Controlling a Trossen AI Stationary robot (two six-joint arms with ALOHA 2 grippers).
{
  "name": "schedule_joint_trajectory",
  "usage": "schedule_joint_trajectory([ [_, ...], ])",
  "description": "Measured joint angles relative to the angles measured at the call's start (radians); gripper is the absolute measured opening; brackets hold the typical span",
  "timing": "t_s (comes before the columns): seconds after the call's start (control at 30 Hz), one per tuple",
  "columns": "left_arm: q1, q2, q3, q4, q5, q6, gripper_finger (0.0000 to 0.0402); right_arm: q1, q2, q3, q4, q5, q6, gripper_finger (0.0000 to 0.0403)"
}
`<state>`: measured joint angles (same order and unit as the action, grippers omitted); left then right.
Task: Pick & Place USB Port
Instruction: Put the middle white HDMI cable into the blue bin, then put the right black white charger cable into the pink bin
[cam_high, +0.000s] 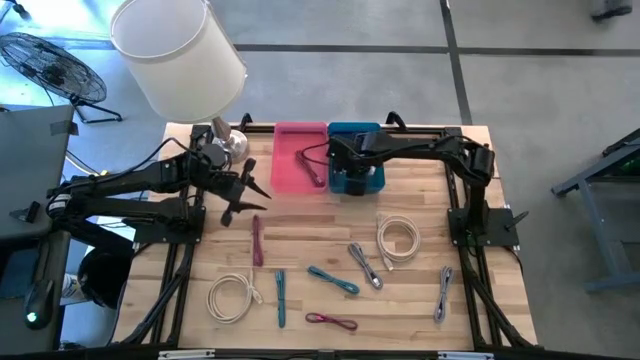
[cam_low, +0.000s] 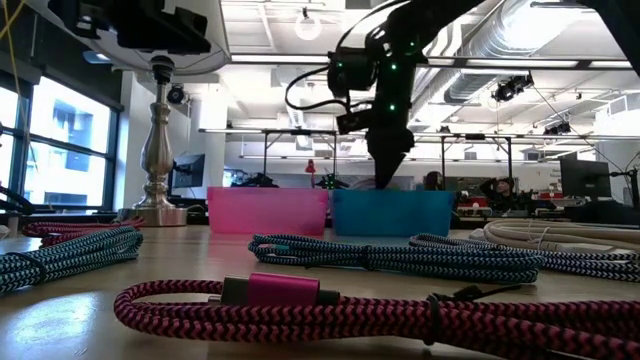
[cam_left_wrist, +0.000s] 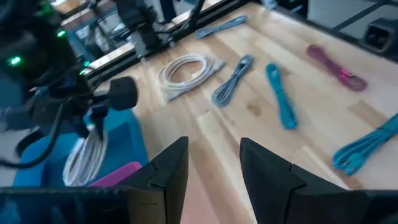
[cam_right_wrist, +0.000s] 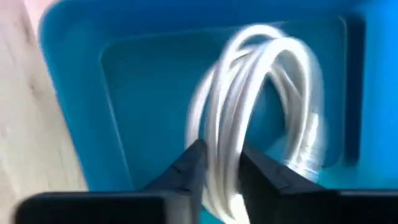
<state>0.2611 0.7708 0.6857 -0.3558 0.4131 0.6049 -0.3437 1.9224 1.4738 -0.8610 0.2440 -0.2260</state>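
Right tool (cam_right_wrist: 217, 163) hangs over the blue bin (cam_high: 355, 160), fingers parted around a white cable (cam_right_wrist: 261, 106); left tool (cam_left_wrist: 214, 163) open beside the pink bin (cam_high: 298, 158).

An open-plan lab or office: exposed ceiling ducts (cam_low: 520, 40), monitors (cam_low: 585, 178), concrete floor (cam_high: 400, 30)

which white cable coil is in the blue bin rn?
The white coil between the right claw fingers, hanging into the blue bin. The other two white coils lie flat on the table: one front-left, one right of centre.
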Motion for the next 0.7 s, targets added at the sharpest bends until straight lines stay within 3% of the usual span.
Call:
schedule_joint_trajectory([
  [0.23,0.000,0.000,0.000,-0.007,-0.057,0.000,0.0140,0.022,0.000,0.060,-0.031,0.075,-0.010,0.0169],
  [0.47,0.000,0.000,0.000,-0.022,-0.058,0.000,0.0140,0.082,0.000,0.231,-0.295,0.132,0.103,0.0188],
  [0.57,0.000,0.005,0.000,-0.048,-0.088,0.000,0.0140,0.116,0.000,0.306,-0.422,0.070,0.186,0.0186],
  [0.7,0.000,0.029,0.000,-0.069,-0.162,0.000,0.0140,0.156,0.000,0.351,-0.534,-0.121,0.280,0.0186],
])
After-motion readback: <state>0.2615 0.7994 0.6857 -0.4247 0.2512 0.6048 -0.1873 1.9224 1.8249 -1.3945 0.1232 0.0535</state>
